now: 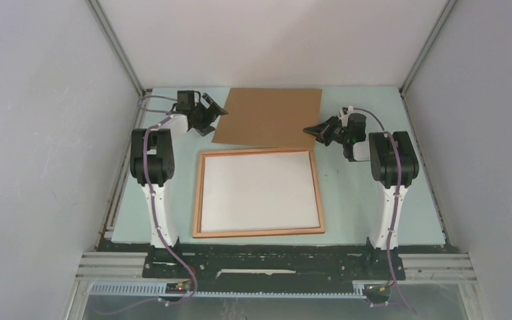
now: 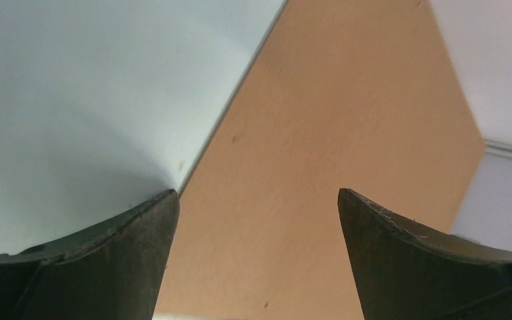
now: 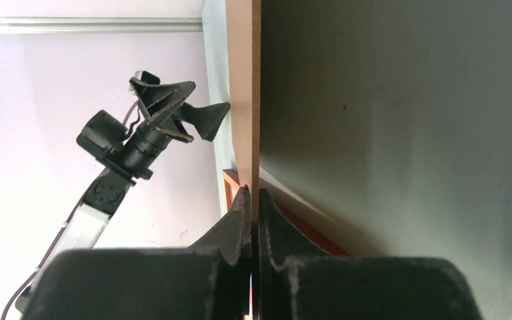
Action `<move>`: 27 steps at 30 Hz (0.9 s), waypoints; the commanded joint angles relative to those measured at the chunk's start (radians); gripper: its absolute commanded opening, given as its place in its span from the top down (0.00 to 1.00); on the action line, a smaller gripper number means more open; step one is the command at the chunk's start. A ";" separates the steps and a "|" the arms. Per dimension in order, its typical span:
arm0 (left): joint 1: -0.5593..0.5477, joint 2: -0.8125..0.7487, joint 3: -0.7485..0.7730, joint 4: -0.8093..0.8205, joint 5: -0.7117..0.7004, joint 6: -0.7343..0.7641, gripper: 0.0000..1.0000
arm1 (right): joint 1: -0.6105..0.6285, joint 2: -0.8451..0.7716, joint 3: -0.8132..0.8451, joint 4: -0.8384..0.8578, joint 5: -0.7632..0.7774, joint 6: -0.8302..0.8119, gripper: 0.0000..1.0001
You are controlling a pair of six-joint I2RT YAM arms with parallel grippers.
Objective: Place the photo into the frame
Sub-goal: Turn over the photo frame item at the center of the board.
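**Backing board [image 1: 270, 117] held at the far part of the table [image 1: 363, 200].** The right gripper [image 3: 252, 200] is closed on the backing board's thin edge, which is pinched between its fingertips. The shaded table top is exposed beside the fingers, so that side of the board is judged to be raised, presumably for carrying over the frame [image 1: 199, 193]. The left gripper [image 2: 257, 195] is spread wide with nothing held. The opposite edge of the backing board lies just ahead of and between its fingers, seemingly so that it can be steadied or received. The frame lies flat on the near side of both grippers, and one orange corner is seen just beyond the right fingertips. The white sheet filling the frame is taken to be the photo [image 1: 260, 190], laid face down; its printed side is hidden. Whether the left fingers touch the backing board cannot be told.
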 commanded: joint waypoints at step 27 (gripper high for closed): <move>-0.316 -0.769 -0.376 -0.047 -0.138 0.023 0.00 | -0.007 -1.109 0.172 -1.246 0.221 -0.672 1.00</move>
